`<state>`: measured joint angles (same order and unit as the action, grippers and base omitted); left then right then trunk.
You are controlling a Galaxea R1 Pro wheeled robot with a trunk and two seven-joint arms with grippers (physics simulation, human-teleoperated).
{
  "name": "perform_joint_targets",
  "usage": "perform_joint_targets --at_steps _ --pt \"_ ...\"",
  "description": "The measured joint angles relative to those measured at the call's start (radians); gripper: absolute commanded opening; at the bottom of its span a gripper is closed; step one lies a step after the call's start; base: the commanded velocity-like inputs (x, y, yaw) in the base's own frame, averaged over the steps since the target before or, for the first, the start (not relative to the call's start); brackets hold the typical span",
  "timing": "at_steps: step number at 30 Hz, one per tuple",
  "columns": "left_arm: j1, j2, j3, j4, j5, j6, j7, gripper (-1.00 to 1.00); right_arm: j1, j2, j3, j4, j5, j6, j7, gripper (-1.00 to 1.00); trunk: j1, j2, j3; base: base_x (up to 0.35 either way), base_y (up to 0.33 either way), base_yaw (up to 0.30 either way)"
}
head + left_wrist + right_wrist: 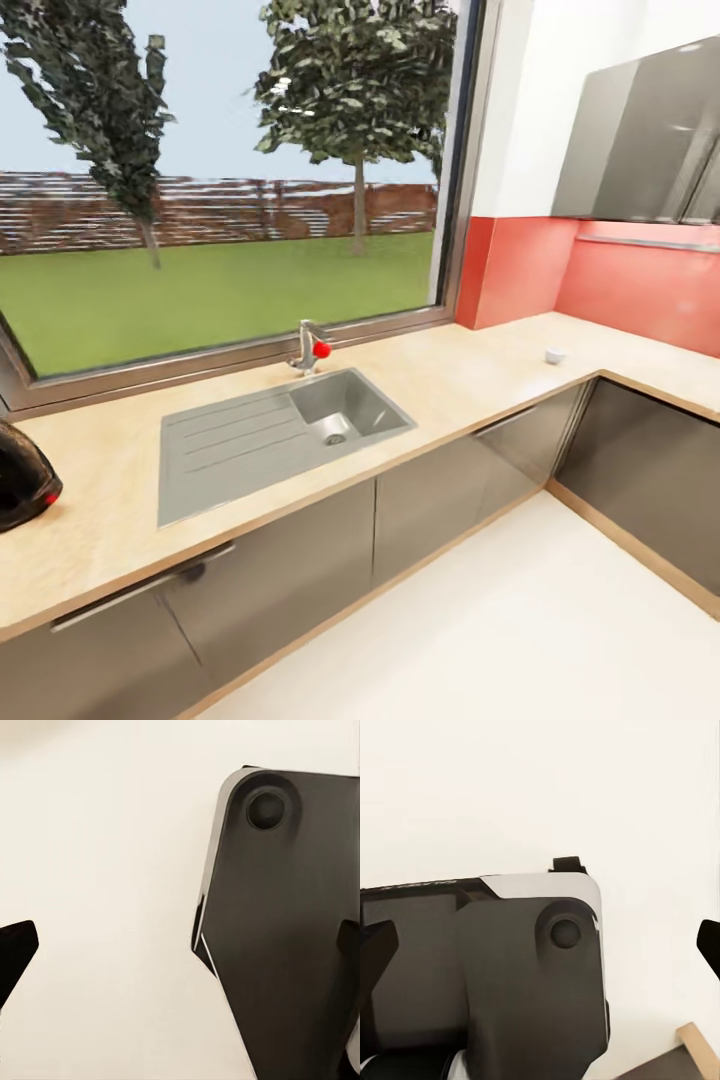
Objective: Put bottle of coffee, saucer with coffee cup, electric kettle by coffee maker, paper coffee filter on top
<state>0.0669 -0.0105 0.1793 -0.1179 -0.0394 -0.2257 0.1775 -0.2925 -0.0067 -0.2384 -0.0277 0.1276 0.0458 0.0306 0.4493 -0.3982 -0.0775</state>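
Note:
At the left edge of the head view, a black rounded appliance with a red button (22,482) stands on the light wooden countertop (470,375); it looks like the coffee maker and is cut off by the frame. A small white item (554,355) sits on the counter near the right corner, too small to identify. In the left wrist view my left gripper (180,952) is open, its dark fingertips (15,954) at the frame's edges over pale floor and a dark robot part (292,937). My right gripper (540,945) is likewise open above a dark robot part (510,967).
A grey sink (345,410) with drainboard and a red-knobbed tap (310,348) is set in the counter below a large window (220,180). Grey cabinets (450,500) run under the L-shaped counter, and a wall cabinet (640,140) hangs at right. White floor (520,620) lies before me.

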Motion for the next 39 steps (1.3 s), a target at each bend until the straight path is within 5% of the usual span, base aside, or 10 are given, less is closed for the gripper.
perform_joint_targets --at_steps 39 --pt "0.0 0.005 0.001 -0.003 -0.001 0.0 0.012 1.0 0.0 -0.001 0.0 0.0 0.0 0.001 0.003 1.0 0.0 0.0 0.0 0.248 -0.221 -0.287"
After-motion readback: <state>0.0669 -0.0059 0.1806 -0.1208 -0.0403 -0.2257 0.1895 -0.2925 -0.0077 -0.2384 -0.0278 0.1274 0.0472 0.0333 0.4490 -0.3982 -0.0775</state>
